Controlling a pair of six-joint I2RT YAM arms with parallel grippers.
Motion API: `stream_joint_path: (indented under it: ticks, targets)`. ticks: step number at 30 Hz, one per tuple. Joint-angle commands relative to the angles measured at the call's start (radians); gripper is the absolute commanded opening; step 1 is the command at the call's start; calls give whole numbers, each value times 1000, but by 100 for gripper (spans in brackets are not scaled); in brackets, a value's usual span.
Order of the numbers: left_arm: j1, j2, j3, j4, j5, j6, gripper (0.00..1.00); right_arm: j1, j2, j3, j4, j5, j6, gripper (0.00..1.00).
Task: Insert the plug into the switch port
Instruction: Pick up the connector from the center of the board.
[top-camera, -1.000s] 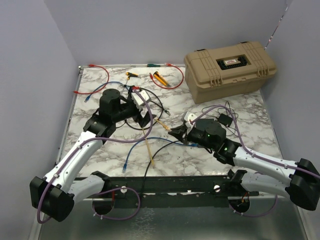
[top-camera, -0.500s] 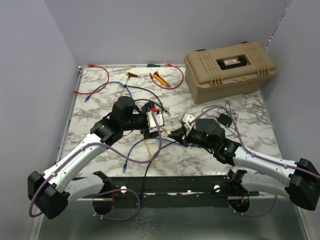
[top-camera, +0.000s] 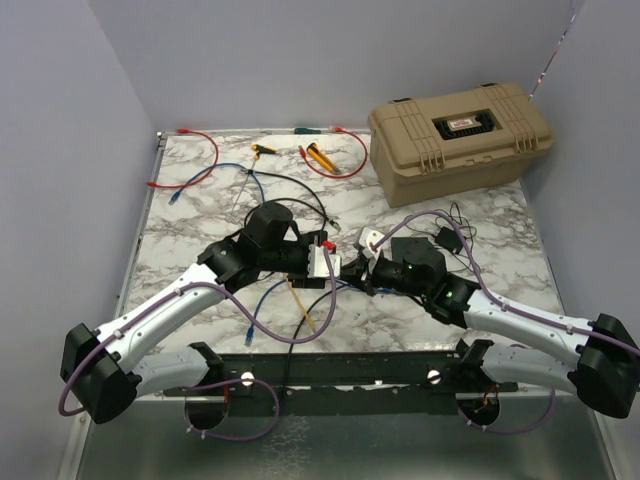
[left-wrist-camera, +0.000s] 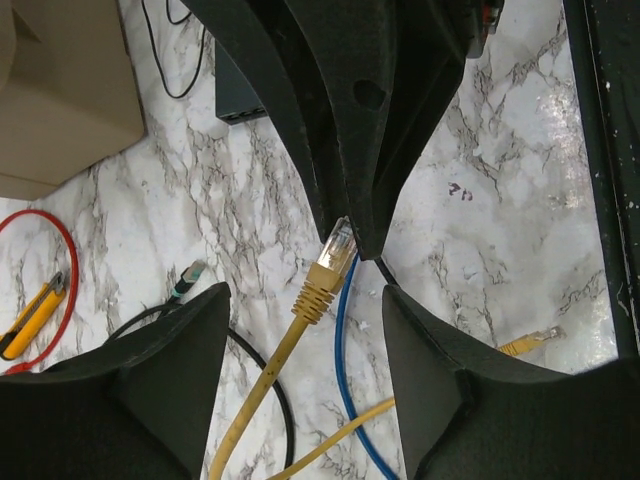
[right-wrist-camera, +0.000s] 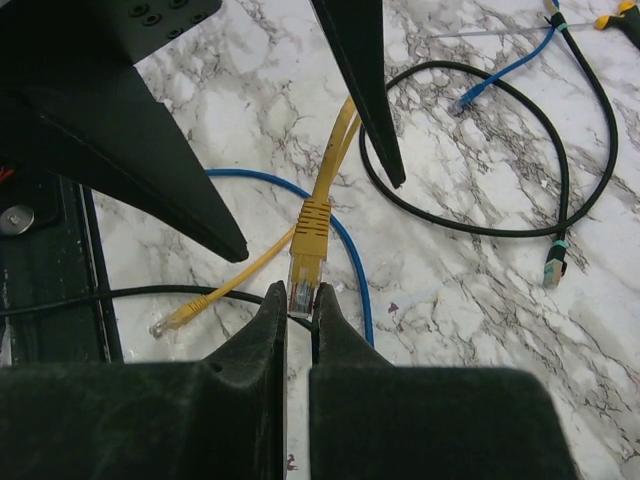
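My right gripper is shut on the clear tip of a yellow cable's plug, held just above the marble table. In the top view it is at the table's middle. My left gripper is open and empty and faces it, with its fingers on either side of the plug. In the top view it almost meets the right one. A dark-grey box corner, possibly the switch, shows behind the right gripper's fingers. Its ports are hidden, and the right arm partly covers it in the top view.
The tan case stands at the back right, with a small black adapter in front of it. A blue cable and a black cable lie beneath the grippers. Red cables and yellow-handled tools lie at the back. A black rail runs along the front edge.
My left arm has swung right and nearer from the back left, bringing its open gripper up to the right gripper. The right gripper has edged slightly left, still holding the plug.
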Motion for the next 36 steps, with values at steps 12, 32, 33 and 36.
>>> stream_joint_path:
  ticks: [12, 32, 33, 36]
  targets:
    - [-7, 45, 21, -61, 83, 35, 49, -3, -37, 10, -45, -84, -79, 1]
    - [-7, 83, 62, -104, 221, 18, 40, -3, -93, -49, -39, -72, -251, 1]
    - [-7, 85, 62, -104, 222, 18, 40, -3, -93, -49, -39, -72, -250, 1]
    - [-7, 92, 62, -104, 218, 21, 40, -3, -93, -48, -40, -76, -250, 1]
